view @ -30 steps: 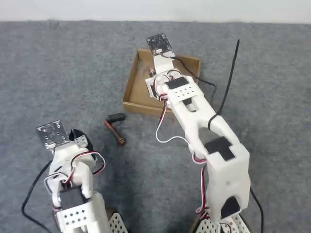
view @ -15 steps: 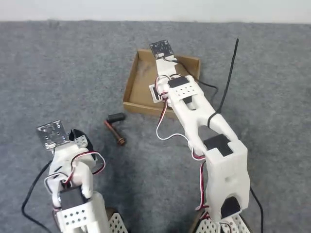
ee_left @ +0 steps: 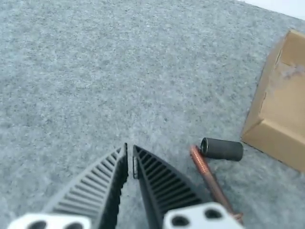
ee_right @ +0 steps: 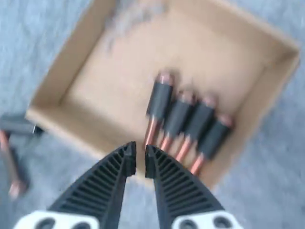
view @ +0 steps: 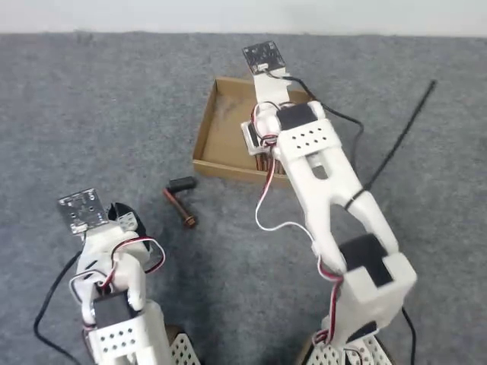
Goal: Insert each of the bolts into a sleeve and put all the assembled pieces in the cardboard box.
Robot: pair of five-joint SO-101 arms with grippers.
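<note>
While my right gripper (ee_right: 139, 150) hung above the near wall of the cardboard box (ee_right: 200, 47), its fingers were drawn almost together with nothing between them. Four assembled pieces (ee_right: 183, 119) lay side by side inside the box, toward one corner. My left gripper (ee_left: 130, 150) was likewise nearly closed and empty, low over the grey carpet (ee_left: 71, 71). One bolt (ee_left: 207, 174) lay on the carpet just outside the box, and a bare sleeve (ee_left: 222, 149) lay at its end, so close that I could not tell whether they touched.
</note>
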